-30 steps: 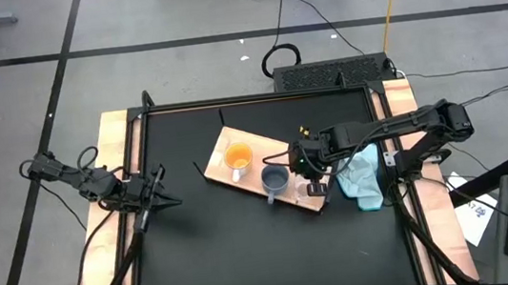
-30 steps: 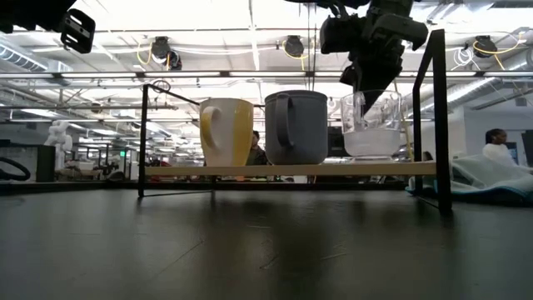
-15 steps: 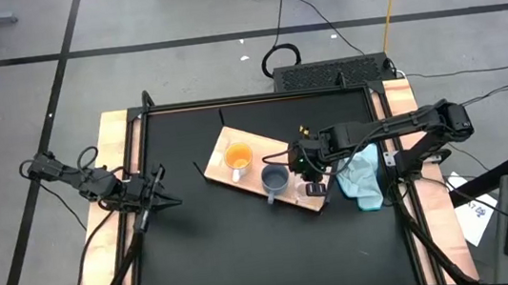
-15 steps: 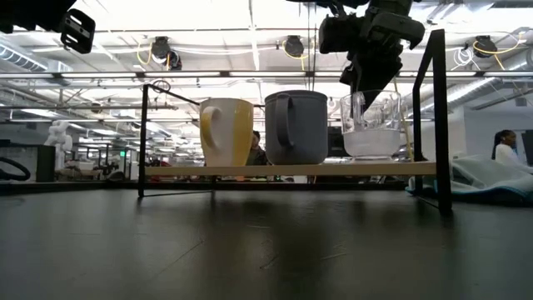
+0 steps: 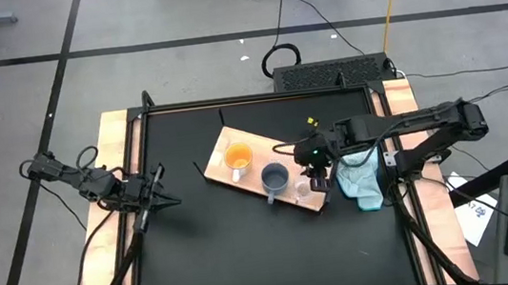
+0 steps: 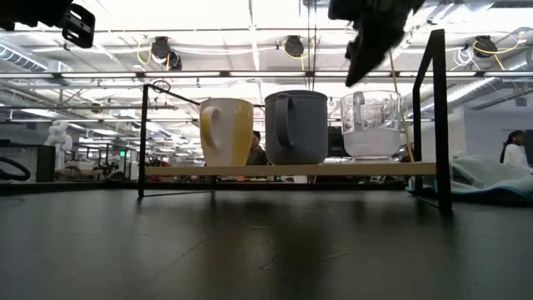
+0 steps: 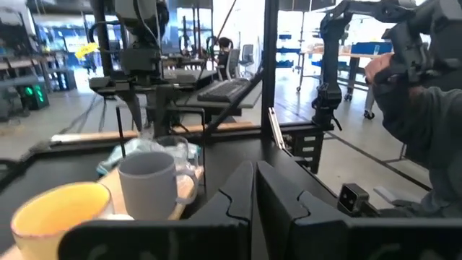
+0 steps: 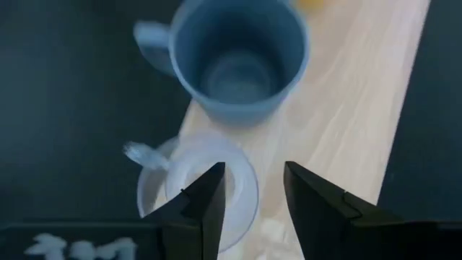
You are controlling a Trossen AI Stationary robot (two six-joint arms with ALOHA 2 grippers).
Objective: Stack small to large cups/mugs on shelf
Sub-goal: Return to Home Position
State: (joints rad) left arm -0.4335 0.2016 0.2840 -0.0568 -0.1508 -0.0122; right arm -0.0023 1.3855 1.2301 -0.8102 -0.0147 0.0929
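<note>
The light-wood shelf point(image 5: 286, 150) stands tilted in the middle of the black table, and its board point(image 6: 416, 169) is raised on a black wire frame. Three cups stand upright on their bases in a row on it: the orange mug point(image 5: 237, 156), the grey-blue mug point(image 5: 275, 176) and the clear glass cup point(image 5: 306, 187). My right gripper point(image 8: 253, 206) is open and hovers above the glass cup point(image 8: 206, 189), clear of its rim in the low view point(image 6: 356, 67). My left gripper point(image 5: 161, 197) is shut and empty near the table's left edge.
A light blue cloth point(image 5: 359, 175) lies crumpled at the table's right edge, right of the shelf. The shelf's black frame posts point(image 6: 435, 117) rise beside the glass cup. Bare black tabletop point(image 5: 247, 249) lies in front of the shelf. People show far off in the room point(image 6: 510, 148).
My right gripper has risen straight up out of the glass cup and drawn a little toward the table's right edge. The glass cup stays upright on the shelf next to the grey-blue mug.
</note>
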